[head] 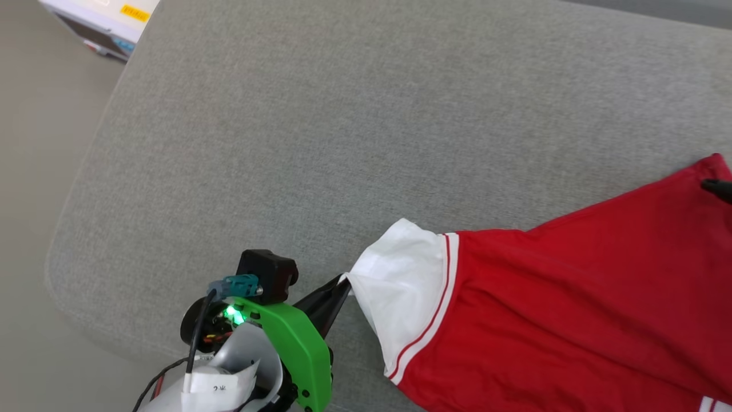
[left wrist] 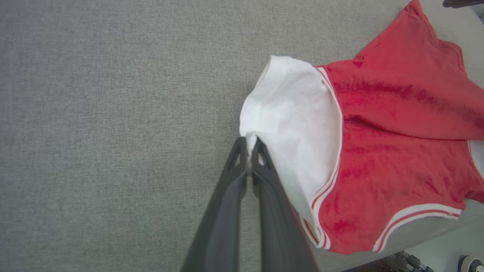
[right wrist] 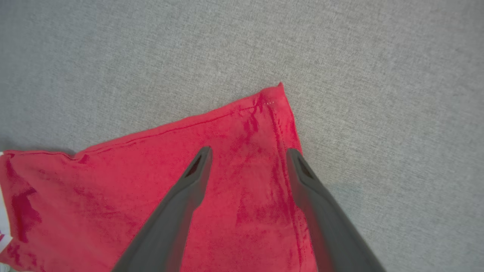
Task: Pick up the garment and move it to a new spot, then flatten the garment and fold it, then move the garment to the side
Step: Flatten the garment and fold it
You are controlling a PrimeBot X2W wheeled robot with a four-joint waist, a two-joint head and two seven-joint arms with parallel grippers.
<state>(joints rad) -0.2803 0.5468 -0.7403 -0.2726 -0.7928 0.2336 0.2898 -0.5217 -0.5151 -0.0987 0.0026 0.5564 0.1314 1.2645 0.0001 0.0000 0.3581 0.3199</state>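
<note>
The garment [head: 572, 297] is a red shirt with a white short sleeve and red-striped trim, spread across the lower right of the grey cushion [head: 343, 126]. My left gripper [head: 345, 281] is shut on the edge of that white sleeve [left wrist: 291, 117], pinching it between the fingertips [left wrist: 249, 147] in the left wrist view. A red hem corner of the garment [right wrist: 242, 166] lies flat under my right gripper [right wrist: 247, 153], which hangs open just above it, holding nothing. One dark tip of the right gripper [head: 719, 187] pokes in at the head view's right edge.
The cushion's rounded front-left corner and the floor [head: 34, 200] lie to the left. A white box with a yellow label [head: 108, 20] stands on the floor at the top left. Bare grey fabric stretches behind and left of the garment.
</note>
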